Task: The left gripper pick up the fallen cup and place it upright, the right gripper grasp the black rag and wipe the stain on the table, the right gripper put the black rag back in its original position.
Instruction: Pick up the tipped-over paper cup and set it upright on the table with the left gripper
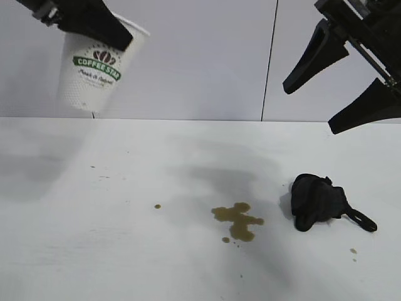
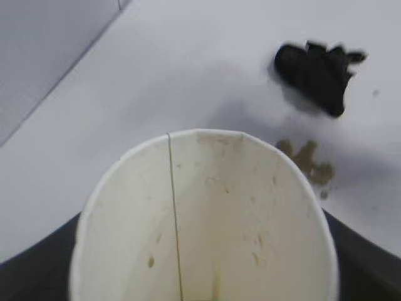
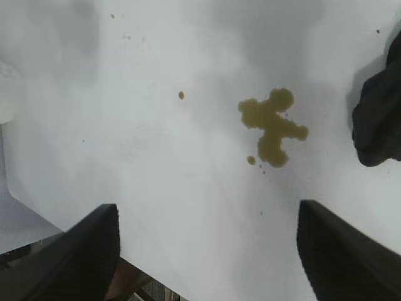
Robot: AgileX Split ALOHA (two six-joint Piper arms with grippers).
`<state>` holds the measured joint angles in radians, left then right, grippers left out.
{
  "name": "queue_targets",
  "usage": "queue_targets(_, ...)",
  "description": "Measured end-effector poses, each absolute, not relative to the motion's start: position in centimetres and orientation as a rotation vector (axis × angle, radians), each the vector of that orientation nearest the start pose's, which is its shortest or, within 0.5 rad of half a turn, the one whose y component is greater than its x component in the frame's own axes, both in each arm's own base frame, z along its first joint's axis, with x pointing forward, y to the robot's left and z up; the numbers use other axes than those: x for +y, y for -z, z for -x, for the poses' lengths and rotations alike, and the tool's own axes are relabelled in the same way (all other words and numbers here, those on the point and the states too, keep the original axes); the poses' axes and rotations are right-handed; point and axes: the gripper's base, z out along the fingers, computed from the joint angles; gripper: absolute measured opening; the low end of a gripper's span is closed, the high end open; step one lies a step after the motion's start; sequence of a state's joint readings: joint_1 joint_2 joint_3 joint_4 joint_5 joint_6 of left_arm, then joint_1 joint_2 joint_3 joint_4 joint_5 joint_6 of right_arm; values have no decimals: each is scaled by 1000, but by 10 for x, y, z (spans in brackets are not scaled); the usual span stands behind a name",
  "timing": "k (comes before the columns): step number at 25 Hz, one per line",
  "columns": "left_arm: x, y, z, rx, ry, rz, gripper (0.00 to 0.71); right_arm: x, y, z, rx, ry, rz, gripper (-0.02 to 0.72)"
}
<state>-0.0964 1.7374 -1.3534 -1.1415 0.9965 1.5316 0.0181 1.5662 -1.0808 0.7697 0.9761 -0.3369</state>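
My left gripper (image 1: 94, 28) is high above the far left part of the bench (image 1: 94, 251), and its fingers pinch the cup (image 1: 97, 66) near the rim. The cup hangs in the air, a little tilted, with its mouth upward and its green band facing the outside camera; it does not touch the bench. In my left wrist view I look into the cup (image 2: 207, 219): the inside is pale with some brown smears and one thin seam line, and a dark finger (image 2: 369, 269) shows on each side of it. My right gripper (image 1: 341, 84) is high at the right, above the rag (image 1: 318, 200), and its fingers (image 3: 341, 251) are spread wide with nothing between them. The rag lies on the bench to the right of the stain (image 1: 238, 221), near it but apart. The stain is about in the middle of the bench, with a few small droplets beside it.
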Motion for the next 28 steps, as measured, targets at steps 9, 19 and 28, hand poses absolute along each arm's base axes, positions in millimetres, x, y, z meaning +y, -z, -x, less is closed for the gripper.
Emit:
queue_targets(9,-69,-235,-329,1613,813,-1126,531,58,-259,-302,2711,-898,-38,542)
queue_targets(19,-64,-169,-321,1628,632,-1143,531,57,-259,-304,2691,-874,-48,542)
queue_targets(28,-63,-123,-325,1571,540,-1313,531,57,-259,-305,2688,-871,-50,542)
